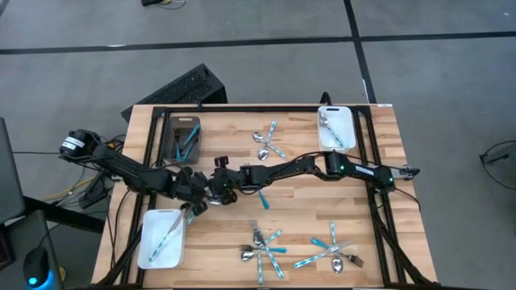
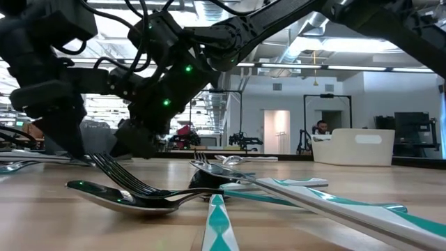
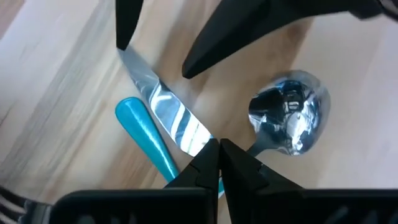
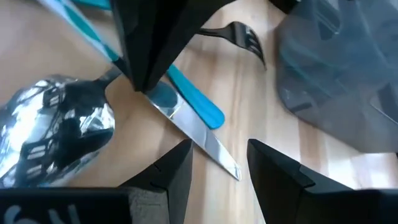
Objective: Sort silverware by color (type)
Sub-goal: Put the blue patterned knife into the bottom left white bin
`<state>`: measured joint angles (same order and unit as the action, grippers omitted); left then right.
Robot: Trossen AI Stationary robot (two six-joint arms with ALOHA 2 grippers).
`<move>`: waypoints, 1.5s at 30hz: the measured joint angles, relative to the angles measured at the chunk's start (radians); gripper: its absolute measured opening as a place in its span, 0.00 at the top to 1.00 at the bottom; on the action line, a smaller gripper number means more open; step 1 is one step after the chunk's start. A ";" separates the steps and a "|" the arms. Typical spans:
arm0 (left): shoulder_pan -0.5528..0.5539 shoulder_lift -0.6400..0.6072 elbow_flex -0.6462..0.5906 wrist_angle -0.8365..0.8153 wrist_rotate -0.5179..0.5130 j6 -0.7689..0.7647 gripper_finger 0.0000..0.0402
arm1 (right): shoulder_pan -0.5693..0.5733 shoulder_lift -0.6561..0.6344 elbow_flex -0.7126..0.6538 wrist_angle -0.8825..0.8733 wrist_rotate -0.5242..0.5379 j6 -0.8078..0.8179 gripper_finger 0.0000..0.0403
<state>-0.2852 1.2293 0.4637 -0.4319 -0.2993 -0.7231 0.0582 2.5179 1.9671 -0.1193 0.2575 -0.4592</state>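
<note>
Teal-handled silverware (image 2: 279, 192) lies closest, scattered over the wooden table (image 1: 298, 242)

Both arms meet near the table's middle; left tool (image 3: 220, 152) has its fingers pinched tight on a knife (image 3: 163, 107) at the base of its blade, beside a spoon (image 3: 289, 118); right tool (image 4: 219, 163) hovers opposite, fingers apart and empty, straddling the knife's tip; more pieces sit in two white trays (image 1: 337, 129) and a dark tray (image 1: 182, 137).

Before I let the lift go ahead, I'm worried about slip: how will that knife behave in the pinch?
The knife looks thin, flat and stiff, so it should not flop. Its polished blade is likely slippery. The left end effector is shut on one spot near the middle, so the knife may pivot or droop. It is probably light.
</note>
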 joint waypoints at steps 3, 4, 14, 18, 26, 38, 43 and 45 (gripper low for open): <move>0.000 0.000 0.000 0.007 0.013 0.033 1.00 | 0.006 -0.001 0.001 -0.027 -0.011 -0.002 0.55; -0.001 -0.001 0.000 0.010 0.014 0.033 1.00 | 0.008 -0.001 0.001 -0.041 -0.018 -0.003 0.55; -0.005 -0.004 0.012 0.068 0.023 0.141 1.00 | 0.028 0.005 0.000 -0.009 -0.169 0.004 0.55; -0.003 -0.005 0.017 0.089 0.040 0.151 1.00 | 0.023 0.005 0.000 -0.006 -0.146 0.027 0.55; -0.016 -0.006 0.136 -0.116 0.057 0.107 1.00 | 0.032 0.006 0.000 -0.062 -0.130 0.121 0.61; -0.225 -0.005 0.149 -0.102 0.052 -0.241 0.86 | 0.050 -0.061 -0.002 -0.112 -0.135 0.166 0.64; -0.248 0.013 0.087 0.032 0.042 -0.293 0.66 | 0.036 -0.060 -0.002 -0.138 -0.132 0.244 0.60; -0.248 0.021 0.069 0.043 0.048 -0.308 0.60 | 0.029 -0.060 -0.002 -0.148 -0.131 0.290 0.59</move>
<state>-0.5330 1.2499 0.5325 -0.3890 -0.2515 -1.0314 0.0875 2.4580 1.9656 -0.2670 0.1268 -0.1696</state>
